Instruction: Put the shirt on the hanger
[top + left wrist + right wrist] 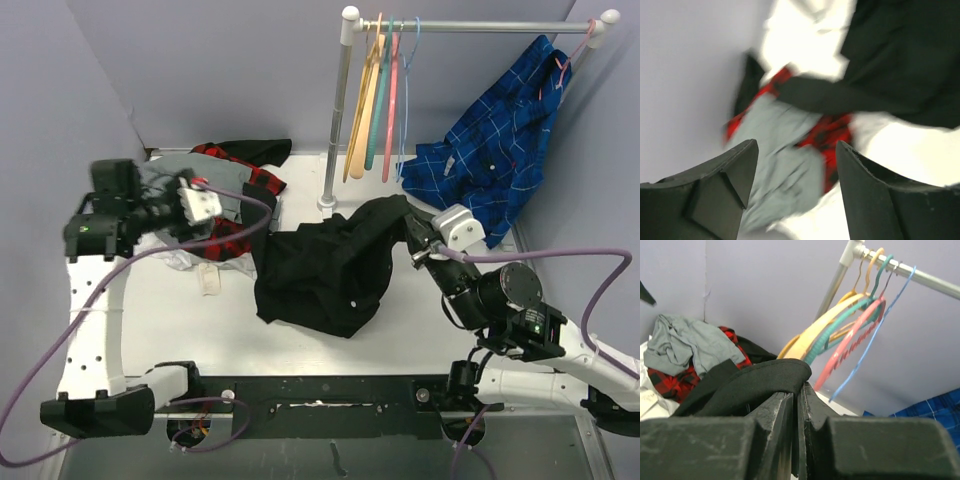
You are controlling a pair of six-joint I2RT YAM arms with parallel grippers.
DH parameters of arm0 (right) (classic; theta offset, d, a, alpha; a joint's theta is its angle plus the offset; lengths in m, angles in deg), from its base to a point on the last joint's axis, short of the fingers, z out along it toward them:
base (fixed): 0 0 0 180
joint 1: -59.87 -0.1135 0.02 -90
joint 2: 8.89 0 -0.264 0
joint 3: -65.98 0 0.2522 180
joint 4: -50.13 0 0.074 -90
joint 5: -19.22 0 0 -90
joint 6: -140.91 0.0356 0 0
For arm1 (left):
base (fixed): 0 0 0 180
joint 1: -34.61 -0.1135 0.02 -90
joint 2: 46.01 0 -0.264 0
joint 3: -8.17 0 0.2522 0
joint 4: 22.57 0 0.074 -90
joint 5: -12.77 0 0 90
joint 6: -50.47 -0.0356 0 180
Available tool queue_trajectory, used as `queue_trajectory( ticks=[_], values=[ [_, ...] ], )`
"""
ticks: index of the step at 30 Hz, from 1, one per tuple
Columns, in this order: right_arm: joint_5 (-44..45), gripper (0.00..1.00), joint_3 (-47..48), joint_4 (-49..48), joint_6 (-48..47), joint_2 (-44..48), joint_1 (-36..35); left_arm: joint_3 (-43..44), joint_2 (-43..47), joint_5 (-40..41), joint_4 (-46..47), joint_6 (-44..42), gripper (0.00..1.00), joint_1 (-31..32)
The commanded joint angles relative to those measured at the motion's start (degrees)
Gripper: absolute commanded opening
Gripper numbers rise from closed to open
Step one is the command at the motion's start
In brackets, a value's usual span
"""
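The black shirt point(320, 265) lies crumpled in the middle of the table. My right gripper point(408, 222) is shut on a fold at its upper right corner and lifts that edge high; the right wrist view shows the black cloth point(755, 385) pinched between the closed jaws of the right gripper point(799, 390). The light-blue hanger point(405, 100) hangs on the rail behind, rightmost of the hangers, and also shows in the right wrist view point(875, 335). My left gripper point(222, 210) is open and empty over the clothes pile at the left; its view is blurred, with part of the shirt point(900, 55) at the upper right.
A pile with a red-and-black checked garment point(235, 235) and a grey garment point(165, 180) lies at the back left. The rail point(480, 27) on its white pole point(335, 120) also holds yellow, teal point(378, 100) and pink point(392, 100) hangers. A blue plaid shirt point(500, 160) hangs at the right.
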Motion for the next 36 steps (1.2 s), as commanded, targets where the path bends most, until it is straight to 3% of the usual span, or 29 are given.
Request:
queue_trajectory(
  ticks=[1,2,3,4,8,10,12,15,17,22,36],
  values=[
    [0.62,0.00,-5.90,-2.76,1.32,6.33,-0.41,-13.48,1.55,-5.28,-2.86,10.45,0.65,14.45],
    [0.73,0.00,-7.21,-2.34,2.35,7.81,-0.40,-16.89,2.37,-7.93,1.37,13.69,0.74,15.76],
    [1.18,0.00,-8.16,-1.90,3.39,9.11,-0.40,-19.19,2.11,-12.51,4.45,17.75,0.94,15.74],
    [1.62,0.00,-8.99,-1.24,4.43,10.31,-0.36,-20.52,1.16,-16.22,7.50,21.62,0.97,15.65],
    [-1.13,0.00,-11.11,2.62,7.57,14.71,-0.40,-25.09,-2.83,-26.47,26.80,38.50,0.98,15.71],
    [-6.18,0.00,-12.06,5.00,8.03,17.02,-0.39,-23.92,-6.83,-29.34,32.53,42.70,0.98,15.81],
    [-11.79,0.00,-12.86,7.44,7.65,19.39,-0.40,-19.87,-11.85,-31.06,28.60,40.30,0.98,17.04],
    [-14.18,0.00,-12.86,10.52,7.44,21.49,-0.37,-10.36,-19.28,-29.40,11.48,25.61,0.98,23.13],
    [-13.22,0.00,-12.38,12.13,7.63,21.82,-0.35,-6.90,-21.93,-27.11,4.93,17.45,0.98,27.71],
    [-11.15,0.00,-11.00,14.58,7.32,20.75,-0.36,-6.46,-22.77,-23.26,5.54,13.80,0.96,36.44],
    [-12.33,0.00,-10.69,13.02,8.00,21.08,-0.36,-5.77,-30.39,-23.05,11.37,14.95,0.84,41.32]
  ],
)
